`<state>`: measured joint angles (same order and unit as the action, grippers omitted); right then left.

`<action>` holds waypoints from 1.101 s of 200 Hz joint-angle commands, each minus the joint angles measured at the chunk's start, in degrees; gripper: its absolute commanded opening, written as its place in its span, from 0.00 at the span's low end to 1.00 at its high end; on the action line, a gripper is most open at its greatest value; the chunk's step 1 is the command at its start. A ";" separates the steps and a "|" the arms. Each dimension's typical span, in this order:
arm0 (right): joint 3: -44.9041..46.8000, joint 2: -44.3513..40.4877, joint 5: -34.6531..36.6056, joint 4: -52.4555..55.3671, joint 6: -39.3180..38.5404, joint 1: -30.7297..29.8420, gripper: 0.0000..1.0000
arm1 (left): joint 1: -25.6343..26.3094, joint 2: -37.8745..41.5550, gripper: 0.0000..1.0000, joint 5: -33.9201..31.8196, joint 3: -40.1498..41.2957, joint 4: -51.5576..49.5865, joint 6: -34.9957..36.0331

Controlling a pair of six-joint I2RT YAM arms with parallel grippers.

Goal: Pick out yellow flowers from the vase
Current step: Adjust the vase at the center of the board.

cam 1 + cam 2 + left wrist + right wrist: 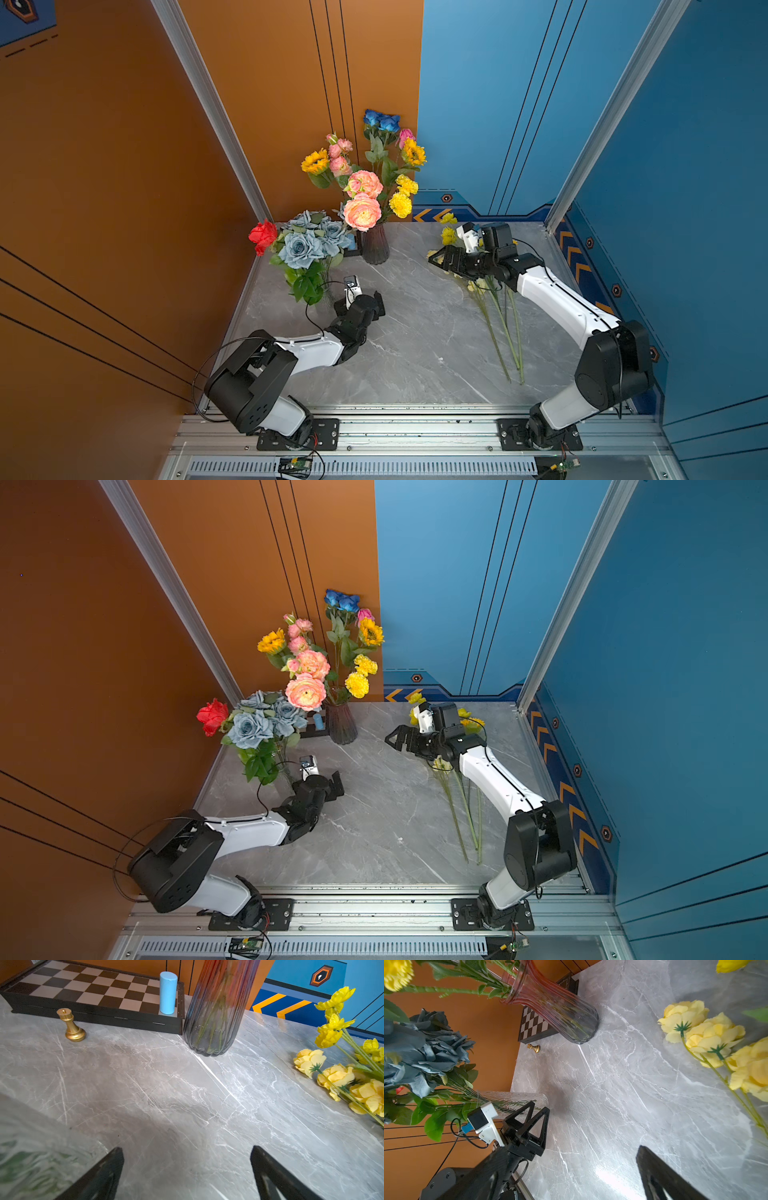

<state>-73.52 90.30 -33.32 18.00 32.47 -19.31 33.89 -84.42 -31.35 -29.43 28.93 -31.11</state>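
A dark ribbed vase (375, 249) (214, 1022) at the back holds two sunflowers (315, 161) (413, 153) and yellow carnations (401, 203) among peach and blue blooms. Several picked yellow flowers (505, 332) (332, 1072) (708, 1036) lie on the table at the right, partly under my right arm. My right gripper (436, 257) (395, 739) hangs open and empty between those flowers and the vase; both fingers show in its wrist view. My left gripper (379, 305) (187, 1150) is open and empty, low over the marble in front of the vase.
A clear vase (512, 1103) with grey-blue roses (307, 245) and a red rose (262, 235) stands right beside the left gripper. Behind it are a chessboard (93, 987) with a blue cylinder (168, 993) and a gold chess piece (71, 1026). Walls close the back and sides.
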 commanded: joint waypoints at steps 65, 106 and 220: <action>0.04 1.80 -2.03 -3.63 2.22 -1.86 1.00 | -6.44 2.53 0.98 4.34 3.22 -0.09 0.70; -2.86 6.99 -3.37 -5.52 4.42 -2.40 1.00 | -8.73 2.95 0.98 4.65 4.24 -0.10 0.18; -32.14 37.35 -11.42 -10.08 15.91 -1.17 1.00 | -4.33 9.00 0.98 12.00 3.47 -0.16 1.47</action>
<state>-99.88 122.06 -40.58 12.43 42.39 -20.99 27.57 -76.60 -21.93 -24.99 28.95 -30.87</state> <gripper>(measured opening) 0.999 0.979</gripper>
